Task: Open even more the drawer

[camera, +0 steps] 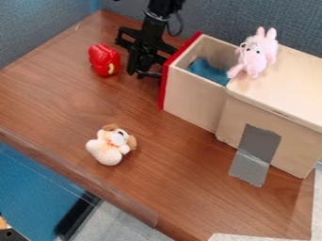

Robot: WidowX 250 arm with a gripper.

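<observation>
Out from the left end of the pale wooden box (273, 129), the drawer (192, 99) is part way open, with its red front (165, 82) facing left. A soft blue thing (206, 70) lies inside. The drawer looks stiff and made of wood, so it should not bend or break, but it may rub and stick if pulled crooked. It seems fairly light, with so little in it. The best place to hold is the dark handle on the outer side of the red front, then pull straight out, slow and level. The handle may be slippery if the grip is weak. The gripper (144, 70) is right by the front, on its outer side; I cannot tell if it is open or closed. Its black arm (156, 18) hangs from the top of the view. A pink toy bunny (256, 52) sits on the box by the open drawer, one leg at the edge, so a hard jerk could tip it in. Gray tape (254, 153) runs from the box to the brown surface (182, 174) and may help keep the box still. Further left are a red toy (104, 60) and, nearer the camera, a small toy dog (112, 144).
</observation>
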